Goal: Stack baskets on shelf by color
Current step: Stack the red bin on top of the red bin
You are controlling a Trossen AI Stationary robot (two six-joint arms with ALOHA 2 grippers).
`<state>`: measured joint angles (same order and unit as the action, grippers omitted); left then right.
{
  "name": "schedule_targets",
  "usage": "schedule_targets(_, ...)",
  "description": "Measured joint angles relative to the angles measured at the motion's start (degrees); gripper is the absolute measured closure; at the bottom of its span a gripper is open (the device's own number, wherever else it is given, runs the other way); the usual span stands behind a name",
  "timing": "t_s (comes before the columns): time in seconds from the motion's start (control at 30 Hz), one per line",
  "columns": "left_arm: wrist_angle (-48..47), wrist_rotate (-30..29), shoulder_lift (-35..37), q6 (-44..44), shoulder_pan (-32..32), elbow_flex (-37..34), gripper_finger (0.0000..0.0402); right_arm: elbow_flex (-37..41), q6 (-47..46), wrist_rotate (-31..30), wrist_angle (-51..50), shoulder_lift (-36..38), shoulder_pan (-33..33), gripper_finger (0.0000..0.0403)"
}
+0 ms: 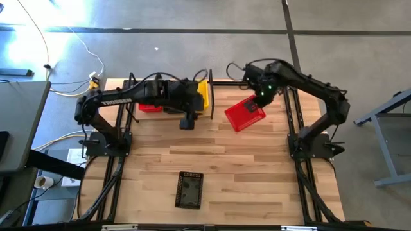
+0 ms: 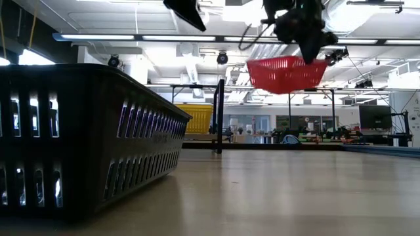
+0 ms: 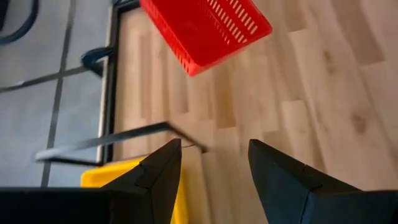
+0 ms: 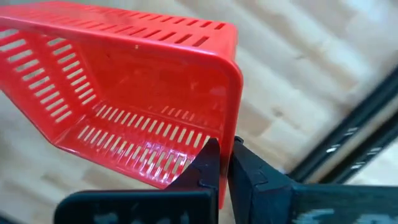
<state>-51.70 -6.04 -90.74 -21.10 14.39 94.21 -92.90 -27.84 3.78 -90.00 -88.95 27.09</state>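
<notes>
My right gripper [image 1: 260, 101] is shut on a red mesh basket [image 1: 244, 114], held well above the table in the low view [image 2: 285, 73]. My left gripper [image 1: 186, 122] is open and empty, with the yellow basket [image 3: 134, 177] just past its fingers [image 3: 163, 171]. The yellow basket [image 1: 203, 96] and another red basket [image 1: 149, 108] sit on the shelf [image 1: 210, 106] at the far edge, the red one partly under the left arm. A black basket [image 1: 189, 190] rests on its base near the front edge. My right gripper pinches one end wall of the red basket at its rim [image 4: 231, 127], near a corner, with one finger inside and one outside. The fingers come from above, pointing almost straight down. The basket hangs clear of the table, opening up and slightly tilted.
The shelf's black upright post [image 2: 220, 115] stands between the yellow basket [image 2: 193, 118] and the held red one. Black frame tubing [image 1: 295, 128] runs along the table's right side. Bare wood [image 1: 257, 173] lies between the black basket and the arms.
</notes>
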Motion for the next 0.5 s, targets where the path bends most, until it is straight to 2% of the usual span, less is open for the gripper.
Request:
schedule_targets(0.27,0.0,0.0,0.0,0.0,-7.7,0.0,0.0225,0.0,-5.2,6.9,0.4,0.6,-10.7,0.0403)
schedule_targets(0.5,0.6,-0.1,0.0,0.1,-14.1,0.0,0.0225,0.0,-6.2,10.3,5.1,-0.9,-16.1,0.0403)
